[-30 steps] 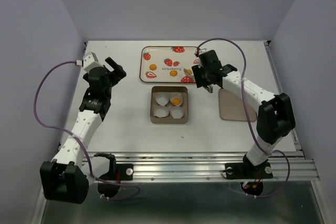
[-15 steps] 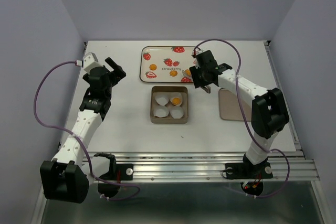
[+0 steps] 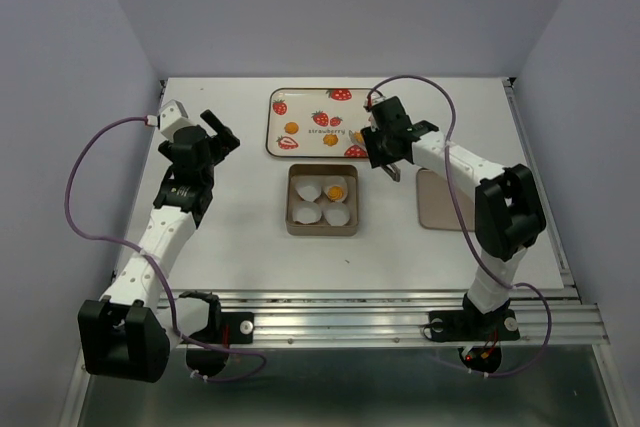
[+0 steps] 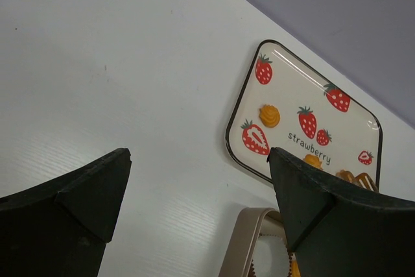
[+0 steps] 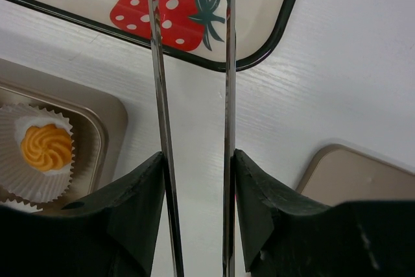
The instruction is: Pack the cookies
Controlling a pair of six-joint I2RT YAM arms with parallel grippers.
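We see small round orange cookies [image 3: 291, 128], swirled tops up, with no long axis: one in a paper cup [image 5: 16, 183] in the tin's [image 3: 322, 231] far right compartment, the others on the tray [image 3: 303, 102] at the desk's [image 3: 240, 247] far edge. Reaching forward, the right jaws clamp tongs [image 5: 159, 95] over the tray's near right corner. The left jaws gape empty above the desk's left side.

A white worktop [image 3: 240, 217] is carrying everything. Toward its far edge, a cream tray [image 3: 303, 99] with a dark rim is lying flat, showing printed red strawberries [image 4: 254, 138] and the word "strawberry". Just in front of it, a brown square tin [image 3: 291, 202] is sitting, holding four white pleated paper cups [image 3: 308, 214] in a two-by-two grid. To the tin's right, a flat beige lid [image 3: 438, 209] is resting apart. Thin metal tongs [image 5: 228, 95] are reaching over the tray's near right corner.
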